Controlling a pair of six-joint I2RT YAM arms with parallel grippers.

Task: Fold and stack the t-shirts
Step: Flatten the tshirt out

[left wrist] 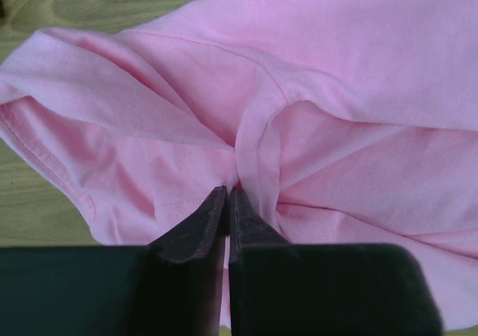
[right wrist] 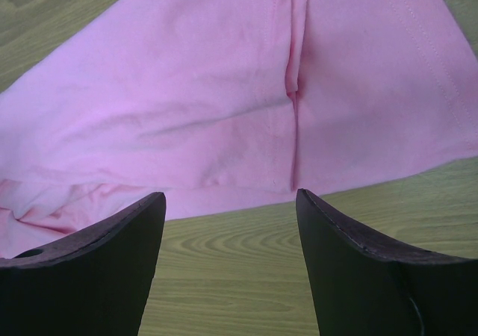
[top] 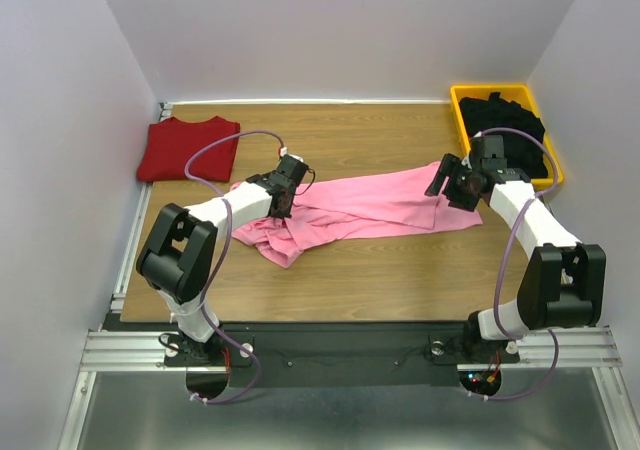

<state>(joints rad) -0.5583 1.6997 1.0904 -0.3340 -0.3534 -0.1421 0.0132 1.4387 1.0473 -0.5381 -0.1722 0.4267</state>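
Note:
The light pink t-shirt (top: 370, 205) lies crumpled and stretched across the middle of the wooden table (top: 400, 270). My left gripper (top: 283, 202) is at its left part, shut on a bunched fold of the pink t-shirt (left wrist: 358, 67); the fabric puckers at the closed tips of the left gripper (left wrist: 228, 190). My right gripper (top: 445, 182) hovers open at the shirt's right end. In the right wrist view the right gripper (right wrist: 231, 201) has only bare wood between its fingers, and the pink t-shirt (right wrist: 187, 104) edge lies just beyond. A folded dark red t-shirt (top: 188, 148) lies at the back left.
A yellow bin (top: 458, 100) at the back right corner holds a black t-shirt (top: 510, 130), close behind my right arm. White walls close in the table on the left, back and right.

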